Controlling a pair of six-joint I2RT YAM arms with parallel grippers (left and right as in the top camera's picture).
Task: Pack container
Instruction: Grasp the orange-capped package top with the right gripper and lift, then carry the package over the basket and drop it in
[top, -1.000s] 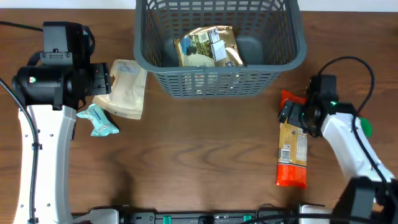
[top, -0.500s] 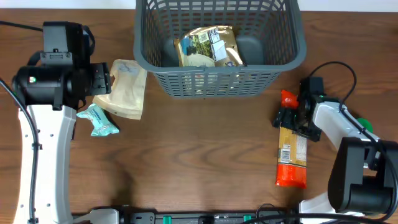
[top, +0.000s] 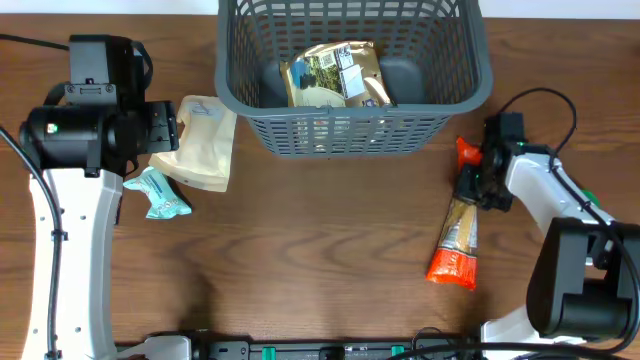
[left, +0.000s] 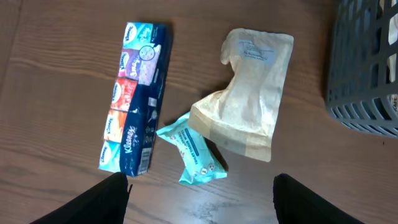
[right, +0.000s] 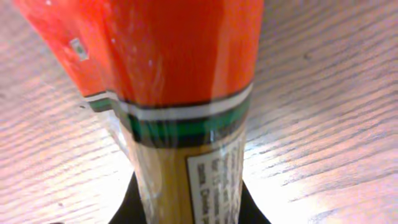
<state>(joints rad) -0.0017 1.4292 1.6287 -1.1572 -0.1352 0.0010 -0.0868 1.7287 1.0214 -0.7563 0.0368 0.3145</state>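
The container (top: 350, 132), a dark grey lattice basket, stands at the back centre with a gold printed packet (top: 335, 75) inside. My right gripper (top: 478, 185) is shut on a long packet with orange ends (top: 456, 238), right of the basket. In the right wrist view that packet (right: 180, 81) fills the frame, pinched between the jaws of the right gripper (right: 186, 208). My left gripper (left: 199, 202) hangs open over the table, with nothing between its fingers (left: 93, 202). Beyond it lie a teal packet (left: 196, 149) and a beige pouch (left: 249, 106).
A blue multi-pack of tissues (left: 134, 96) lies left of the teal packet. The basket's corner (left: 367, 74) shows at the right edge of the left wrist view. The beige pouch (top: 205, 140) rests close to the basket's left wall.
My right gripper has shut on the orange-ended packet. The packet has shifted towards the basket and its lower end has swung left. The left arm has not moved.
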